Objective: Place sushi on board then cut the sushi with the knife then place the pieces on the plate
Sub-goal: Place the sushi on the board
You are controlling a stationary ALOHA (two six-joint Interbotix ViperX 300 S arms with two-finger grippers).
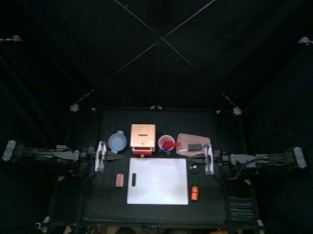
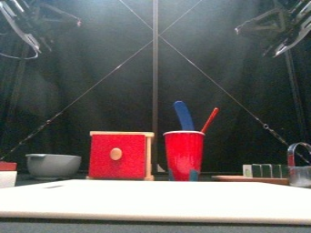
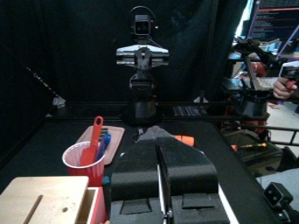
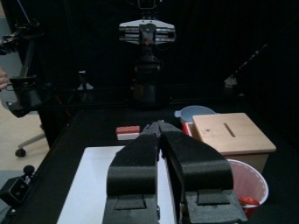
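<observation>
The dark green sushi roll point(image 2: 265, 170) lies on the pink tray point(image 1: 192, 143) at the back right of the table. A red cup point(image 1: 167, 142) behind the white cutting board point(image 1: 158, 180) holds a blue knife point(image 2: 184, 114) and a red knife point(image 2: 209, 119). My left gripper point(image 1: 102, 155) hangs shut and empty at the board's left, raised off the table. My right gripper point(image 1: 210, 157) hangs shut and empty at the board's right. The left wrist view shows the cup point(image 3: 84, 156) beyond the closed jaws, and the right wrist view shows the board point(image 4: 100, 184) below them.
A wooden box with a red drawer front point(image 2: 120, 156) stands left of the cup, with a blue-grey bowl point(image 1: 117, 142) further left. A small red toy point(image 1: 120, 181) lies left of the board and an orange carrot near its right front corner.
</observation>
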